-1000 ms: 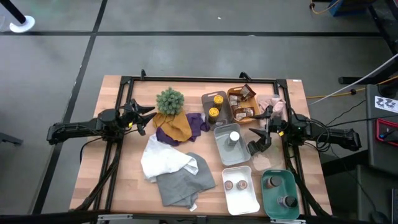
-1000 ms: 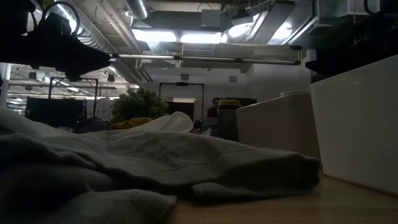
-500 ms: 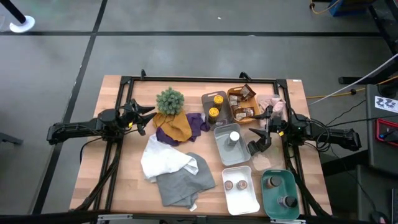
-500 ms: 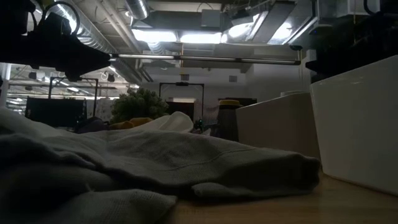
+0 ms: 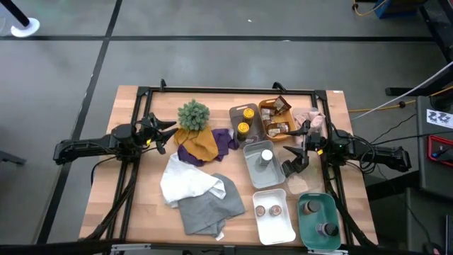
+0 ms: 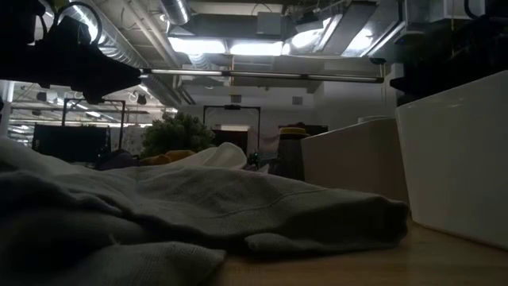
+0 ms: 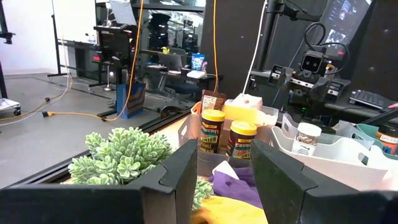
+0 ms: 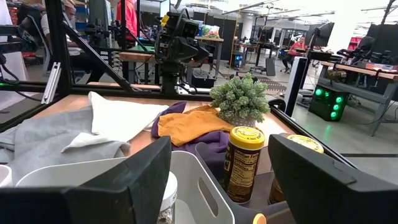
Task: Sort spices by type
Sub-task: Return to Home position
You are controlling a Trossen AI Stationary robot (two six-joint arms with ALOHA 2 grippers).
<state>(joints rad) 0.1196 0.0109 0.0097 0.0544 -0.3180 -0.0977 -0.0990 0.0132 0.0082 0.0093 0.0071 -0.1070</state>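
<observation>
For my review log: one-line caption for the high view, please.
Left gripper and right gripper open at the table's sides; spices sit in trays on the right, cloths heaped mid-table.

Low view: grey cloth (image 6: 198, 214) blocks most tabletop (image 6: 381, 266); white bin (image 6: 464, 159) cut by edge.

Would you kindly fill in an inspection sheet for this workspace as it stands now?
Surface: wooden table, black rails around it.
Job's things: yellow-topped tins in grey tray; brown packets in orange bin; white-capped jar in pale tray; two bottles in white tray; two more bottles in teal tray.
Clutter: plant; mustard cloth, purple cloth, white cloth, grey cloth, heaped mid-table.
Grippers: left gripper and right gripper open, empty, over the table.
Cables: yellow cable on floor, right of table.
Surroundings: grey floor with dark lines; lab room beyond.
</observation>
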